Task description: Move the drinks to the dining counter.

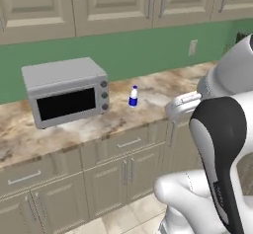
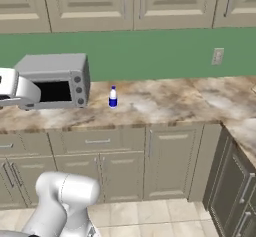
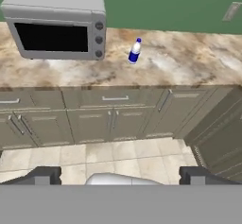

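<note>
Risk lies in the approach: gripper (image 3: 120,176) stands wide, holding nothing, well back from the marbled counter (image 3: 189,67), where the small white-and-blue bottle (image 3: 135,51) stands upright just beside the toaster oven (image 3: 56,27). Bottle is slim and likely to topple; a glancing finger could knock it over or against the oven
</note>
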Available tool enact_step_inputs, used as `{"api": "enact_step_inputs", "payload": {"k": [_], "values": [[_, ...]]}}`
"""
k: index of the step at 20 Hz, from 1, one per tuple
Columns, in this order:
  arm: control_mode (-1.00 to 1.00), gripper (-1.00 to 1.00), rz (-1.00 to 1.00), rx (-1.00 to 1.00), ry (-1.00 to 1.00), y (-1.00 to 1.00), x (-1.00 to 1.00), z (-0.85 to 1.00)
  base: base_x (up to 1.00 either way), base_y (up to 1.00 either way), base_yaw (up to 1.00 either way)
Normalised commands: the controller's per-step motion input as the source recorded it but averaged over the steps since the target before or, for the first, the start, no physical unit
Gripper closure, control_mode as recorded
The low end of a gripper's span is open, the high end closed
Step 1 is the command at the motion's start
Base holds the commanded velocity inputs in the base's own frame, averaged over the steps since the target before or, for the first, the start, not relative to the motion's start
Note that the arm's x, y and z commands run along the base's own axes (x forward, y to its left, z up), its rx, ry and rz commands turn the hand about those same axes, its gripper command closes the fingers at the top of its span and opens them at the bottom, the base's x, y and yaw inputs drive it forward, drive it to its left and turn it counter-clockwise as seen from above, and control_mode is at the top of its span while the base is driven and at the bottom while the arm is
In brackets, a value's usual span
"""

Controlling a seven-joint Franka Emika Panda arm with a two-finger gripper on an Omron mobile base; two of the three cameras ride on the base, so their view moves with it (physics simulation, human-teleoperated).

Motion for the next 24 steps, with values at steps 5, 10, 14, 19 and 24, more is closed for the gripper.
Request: {"api": "enact_step_inputs", "payload": {"k": [5,10,14,19,24], "values": [[1.00,-1.00,0.00,0.00,0.00,0.00,0.00,0.00,0.06,-0.33,0.43],[1.00,-1.00,0.00,0.00,0.00,0.00,0.00,0.00,0.00,-0.72,0.23],[1.00,-1.00,0.00,0.00,0.00,0.00,0.00,0.00,0.13,-1.00,0.00],[1.00,-1.00,0.00,0.00,0.00,0.00,0.00,0.00,0.23,-0.94,0.00],[1.00,-1.00,0.00,0.00,0.00,0.00,0.00,0.00,0.63,0.10,0.06]]}}
